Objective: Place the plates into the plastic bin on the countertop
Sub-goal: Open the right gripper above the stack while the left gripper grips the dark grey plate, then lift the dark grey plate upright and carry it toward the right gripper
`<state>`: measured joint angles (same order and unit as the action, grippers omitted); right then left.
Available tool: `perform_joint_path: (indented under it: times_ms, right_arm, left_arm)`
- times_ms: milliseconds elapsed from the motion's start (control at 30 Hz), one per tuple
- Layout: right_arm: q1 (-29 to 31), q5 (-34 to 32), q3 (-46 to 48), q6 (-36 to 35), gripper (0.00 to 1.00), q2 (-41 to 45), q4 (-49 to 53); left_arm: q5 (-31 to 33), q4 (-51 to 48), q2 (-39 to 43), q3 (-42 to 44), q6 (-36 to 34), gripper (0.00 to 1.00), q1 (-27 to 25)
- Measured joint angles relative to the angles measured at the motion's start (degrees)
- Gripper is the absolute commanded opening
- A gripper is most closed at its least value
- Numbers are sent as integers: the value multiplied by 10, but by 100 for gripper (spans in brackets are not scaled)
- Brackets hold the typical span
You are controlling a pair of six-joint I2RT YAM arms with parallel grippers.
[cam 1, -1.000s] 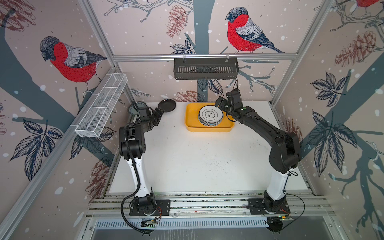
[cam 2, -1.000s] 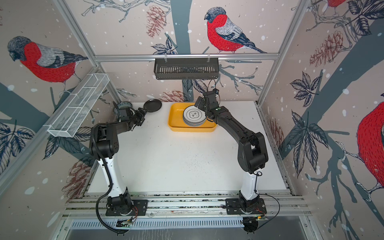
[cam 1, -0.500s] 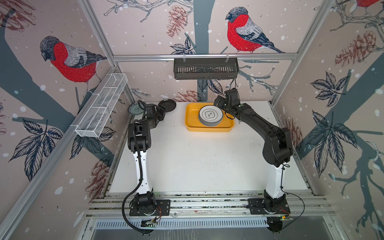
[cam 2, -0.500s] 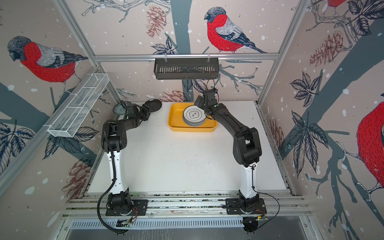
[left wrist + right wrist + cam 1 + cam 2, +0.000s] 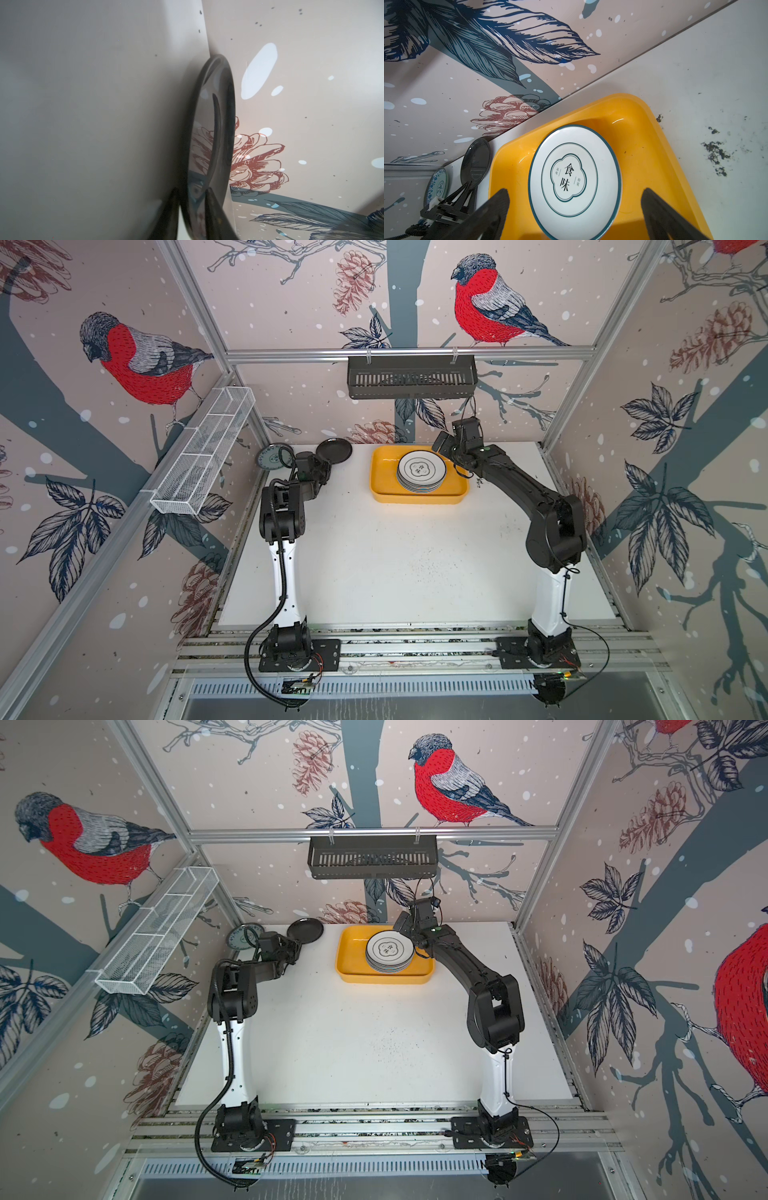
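At rear-left, L fingers [image 5: 169,220] now pinched on black plate [image 5: 334,450]; R fingers [image 5: 492,216] stay wide.

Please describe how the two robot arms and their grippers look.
Both arms match: the left arm and right arm have a white lower link, black joints and black upper links. A thick black ribbed cable follows the left; the right gripper has black tapered fingers.
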<state>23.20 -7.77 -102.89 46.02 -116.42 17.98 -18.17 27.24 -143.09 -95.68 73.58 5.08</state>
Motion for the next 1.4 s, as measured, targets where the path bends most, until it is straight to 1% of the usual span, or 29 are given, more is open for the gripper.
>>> perform_joint_path:
  times_ms: [33,100,133,400,633,767,900,1000,1133,1267,1400]
  right_arm:
    - [0,-2,2,3,100,1,0]
    - [0,-6,6,3,100,2,1]
    - [0,-8,8,4,100,3,2]
    - [0,-12,36,5,100,21,-6]
    - [7,-12,61,2,100,34,-37]
    - [11,-9,82,-2,100,39,-64]
    - [12,26,94,-13,100,39,-101]
    - [19,65,95,-27,100,34,-143]
    - [35,123,80,-42,100,9,-179]
    - [50,176,65,-46,95,-16,-199]
    - [61,207,51,-49,92,-36,-206]
  left_arm:
    - [3,-1,0,0,2,8,0]
    - [2,2,0,1,15,4,0]
    - [3,9,1,4,16,0,0]
    - [3,11,35,58,24,0,0]
    - [-14,1,102,146,14,0,1]
    - [-40,-2,148,182,-1,0,1]
    - [-81,-9,199,218,-28,0,0]
    - [-119,-15,233,240,-52,0,-3]
    - [-164,-60,272,245,-99,0,-19]
    - [-203,-113,300,245,-151,0,-42]
    - [-229,-157,313,238,-186,0,-52]
